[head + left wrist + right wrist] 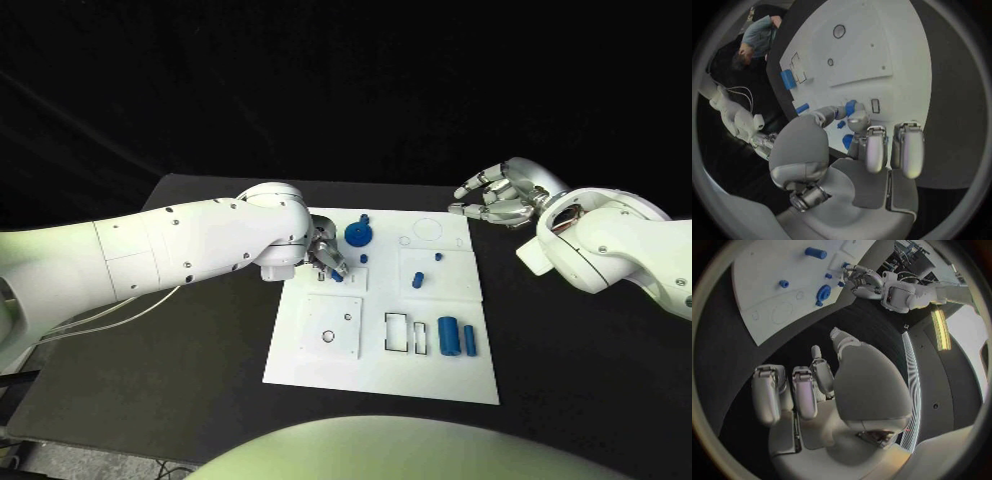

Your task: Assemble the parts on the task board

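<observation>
The task board (382,370) lies mid-surface. The left hand (320,255) hovers over its upper part, fingers (856,120) pinching a small blue part (851,106). The right hand (498,195) waits off the board's far corner, fingers apart, holding nothing. Two blue cylinders (459,335) lie loose on the board, so I judge most of the assembly remains.

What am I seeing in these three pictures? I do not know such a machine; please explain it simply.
It is a robot with two white arms ending in silver hands, at a black table. One picture looks down from its head; the two round ones come from cameras at its wrists. On the table lies a white task board carrying small blue parts. The left hand is over the board and pinches a small blue part between its fingertips. The right hand hangs beside the board's far corner, fingers curled, holding nothing.
</observation>
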